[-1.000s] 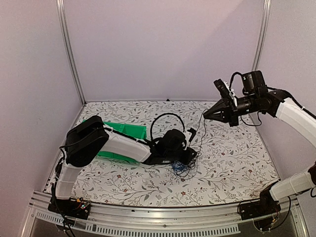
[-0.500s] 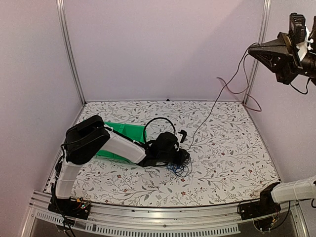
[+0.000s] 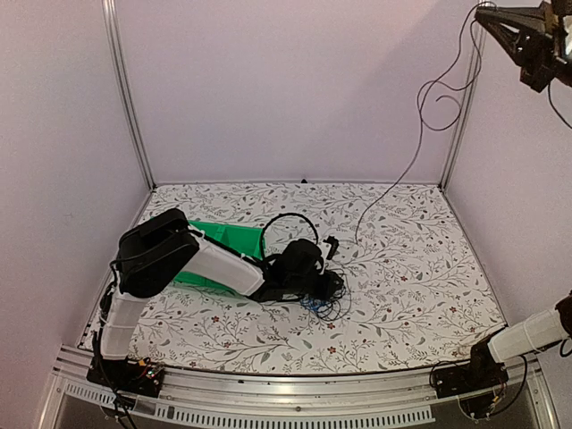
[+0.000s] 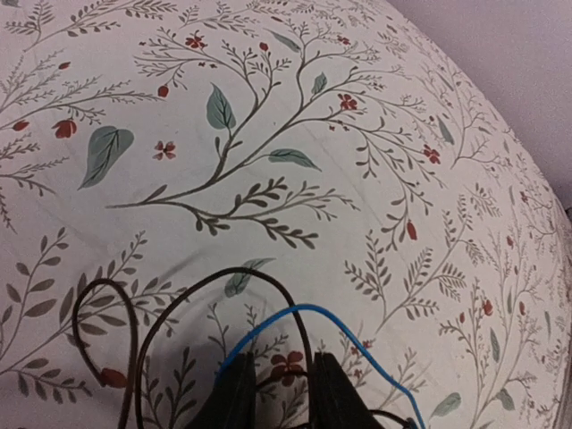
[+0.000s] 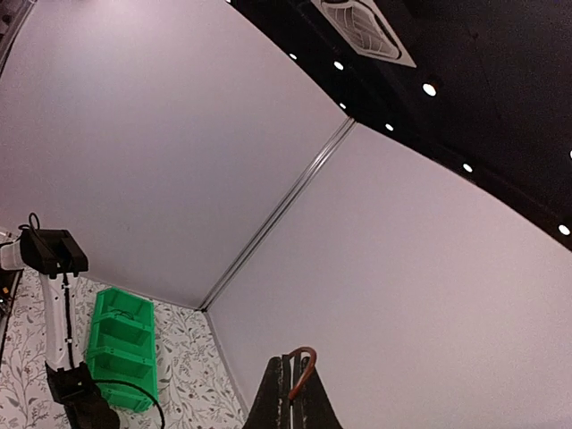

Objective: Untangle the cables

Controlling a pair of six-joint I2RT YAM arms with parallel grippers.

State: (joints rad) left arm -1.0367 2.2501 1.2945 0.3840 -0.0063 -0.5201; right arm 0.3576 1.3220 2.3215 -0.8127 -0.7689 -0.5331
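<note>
The cables are a small snarl of thin blue and black wires [image 3: 326, 304] on the floral table next to my left gripper [image 3: 322, 284]. In the left wrist view my left gripper [image 4: 281, 393] rests low over them, its fingers a narrow gap apart. A black wire [image 4: 286, 299] crosses that gap and a blue wire [image 4: 357, 335] arcs just ahead. My right gripper [image 3: 490, 14] is high at the top right, shut on one thin cable [image 3: 407, 170] that hangs in a long curve down to the table. In the right wrist view a reddish bend of it sticks out of the closed right gripper [image 5: 293, 393].
A green bin [image 3: 228, 239] lies behind my left arm [image 3: 206, 259], and it also shows in the right wrist view [image 5: 121, 344]. A thick black hose [image 3: 286, 219] arches over the left wrist. Metal frame posts [image 3: 460, 98] stand at the back corners.
My right gripper rose from above the table's right middle to the top right corner, drawing one cable up out of the snarl. The left gripper and snarl shifted slightly left.
</note>
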